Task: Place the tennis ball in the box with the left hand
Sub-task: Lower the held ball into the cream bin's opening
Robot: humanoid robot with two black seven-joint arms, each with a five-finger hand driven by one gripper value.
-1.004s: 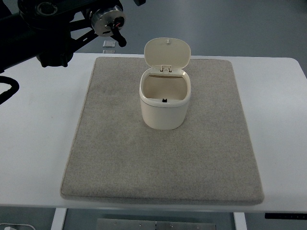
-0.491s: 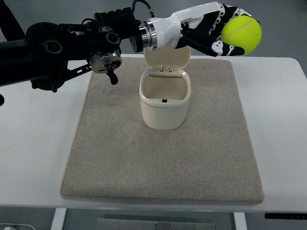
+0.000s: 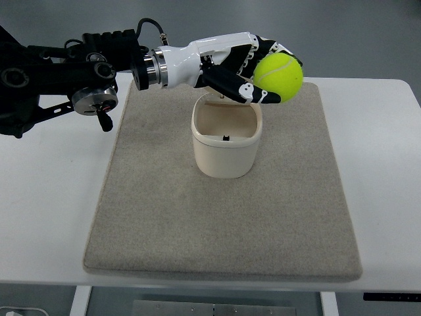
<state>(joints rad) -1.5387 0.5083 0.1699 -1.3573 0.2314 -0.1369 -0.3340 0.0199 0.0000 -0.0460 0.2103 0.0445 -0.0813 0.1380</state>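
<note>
My left hand (image 3: 253,69) comes in from the left and is shut on a yellow-green tennis ball (image 3: 279,78). It holds the ball in the air just above the back right rim of the cream box (image 3: 225,143). The box stands open on the grey mat (image 3: 223,217); its raised lid is hidden behind my hand. The inside of the box looks empty. The right hand is out of view.
The grey mat lies on a white table (image 3: 46,197). My black left arm (image 3: 59,76) stretches over the table's back left part.
The left hand with the ball has moved down and to the left, from up behind the box to just above its back right rim. The arm has shifted left with it.
</note>
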